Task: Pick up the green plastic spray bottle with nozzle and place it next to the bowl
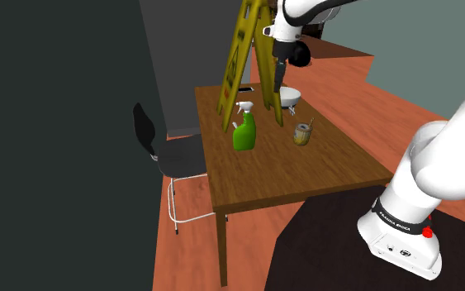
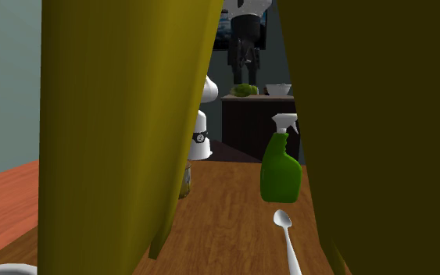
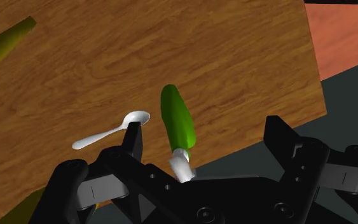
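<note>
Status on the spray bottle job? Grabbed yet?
Done: nothing yet. The green spray bottle stands upright on the table, apart from the bowl.
In hand: the gripper hangs open above the bottle; the wrist view looks down on it between the fingers, untouched.
Left: descend, close on the bottle, lift it and set it next to the bowl.

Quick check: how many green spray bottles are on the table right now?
1. The green spray bottle with a white nozzle stands upright on the wooden table, beside the yellow folding frame. The open black gripper hovers above it. The frame may hide others.
</note>
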